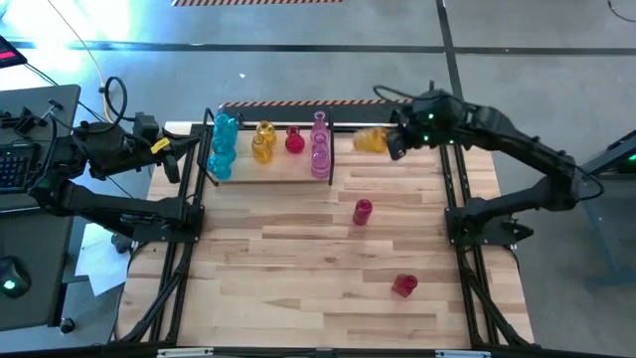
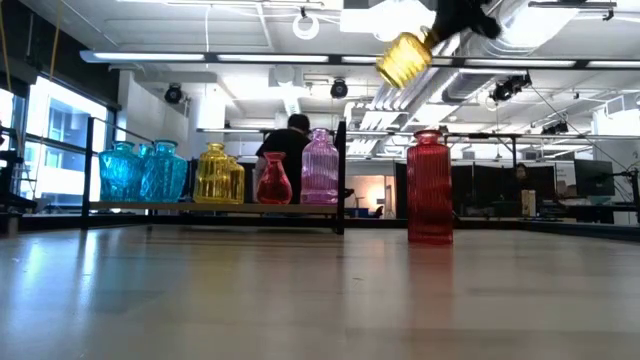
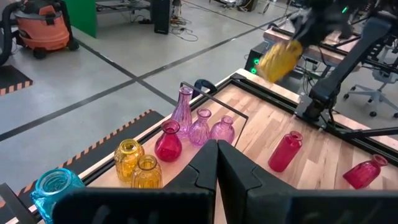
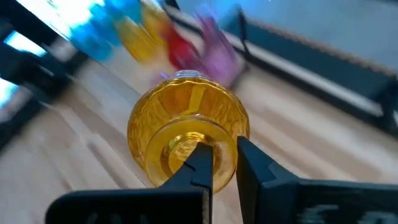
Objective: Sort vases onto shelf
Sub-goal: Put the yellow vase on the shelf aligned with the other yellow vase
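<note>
Butcher-block tabletop (image 1: 298, 249) fills the overhead view, framed by black rails, with an open workshop room behind it and a person seated far off in the low view. At the table's far left stands the shelf (image 1: 270, 171), a low black rod rack on a pale plank, already carrying cyan vases (image 1: 223, 144) at its left end, then amber vases (image 1: 263, 141), a red vase (image 1: 294, 140) and pink vases (image 1: 320, 144) at its right end.

Beside the rack's right end, the right gripper (image 1: 395, 139) is clamped on the neck of a yellow vase (image 1: 371, 139), holding it tilted and well above the wood, as the low view shows. Two red vases wait on the table: one (image 1: 363, 211) near the middle and one (image 1: 403, 285) nearer the front, both standing upright.

At the table's left edge the left gripper (image 3: 217, 163) waits with its fingers together, holding nothing.

The step in hand looks like carrying the yellow vase to the amber group. To do it well, bring the vase upright first, keep it high enough to pass over the tall pink vases and the rack's end rods, then lower straight down into a free spot beside the amber ones without knocking the red neighbour, releasing only once its base sits flat on the plank.
</note>
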### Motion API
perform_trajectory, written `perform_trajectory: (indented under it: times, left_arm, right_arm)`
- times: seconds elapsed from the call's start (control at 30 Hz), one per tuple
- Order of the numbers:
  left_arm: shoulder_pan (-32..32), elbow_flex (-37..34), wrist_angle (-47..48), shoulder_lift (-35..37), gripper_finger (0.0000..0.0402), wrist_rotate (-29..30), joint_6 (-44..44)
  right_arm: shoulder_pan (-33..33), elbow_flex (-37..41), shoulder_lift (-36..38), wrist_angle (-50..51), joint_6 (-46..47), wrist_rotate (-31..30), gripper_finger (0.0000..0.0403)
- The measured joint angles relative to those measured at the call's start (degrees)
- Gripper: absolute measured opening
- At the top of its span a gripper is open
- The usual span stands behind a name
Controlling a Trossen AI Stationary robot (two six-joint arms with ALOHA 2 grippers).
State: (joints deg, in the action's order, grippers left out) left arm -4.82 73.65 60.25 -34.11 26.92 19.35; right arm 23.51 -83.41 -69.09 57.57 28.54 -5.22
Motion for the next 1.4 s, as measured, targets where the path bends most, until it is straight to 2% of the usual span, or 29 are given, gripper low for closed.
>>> perform_trajectory:
  times: [0.13,0.27,0.47,0.6,0.63,0.77,1.0,1.2,1.4]
  left_arm:
    - [0.00,0.02,0.02,-0.85,0.0001,-0.11,-0.04]
    - [0.00,0.02,0.00,-2.34,0.0001,-0.35,-2.45]
    - [0.00,0.02,0.00,-4.30,0.0001,0.13,-9.08]
    - [-0.01,0.02,0.02,-5.43,0.0000,0.15,-10.53]
    - [0.00,0.02,0.02,-5.74,0.0000,0.15,-10.50]
    - [0.00,0.02,0.20,-7.52,0.0001,0.17,-7.71]
    - [0.00,-1.16,3.88,-12.68,0.0001,-1.82,-5.73]
    - [0.00,-9.20,-0.36,-16.86,0.0000,-8.04,-3.48]
    - [0.00,-18.71,-10.59,-19.99,0.0000,-9.39,-2.90]
  right_arm:
    - [-3.36,-9.35,-5.12,-2.14,-1.61,-0.87,0.0011]
    - [-6.43,-19.76,-14.85,-3.55,-5.36,-0.35,0.0011]
    - [-8.88,-38.89,-32.85,-3.37,-11.88,4.56,0.0011]
    - [-9.14,-51.16,-43.61,-2.64,-12.42,8.75,0.0014]
    - [-9.23,-51.79,-45.53,-3.06,-12.87,9.07,0.0014]
    - [-9.01,-45.06,-47.92,-8.24,-11.44,11.81,0.0014]
    - [-8.85,-40.04,-51.52,-8.62,-10.82,10.53,0.0015]
    - [-8.79,-39.85,-52.66,-10.30,-11.20,10.38,0.0016]
    - [-8.43,-39.83,-52.60,-9.63,-12.94,11.49,0.0016]
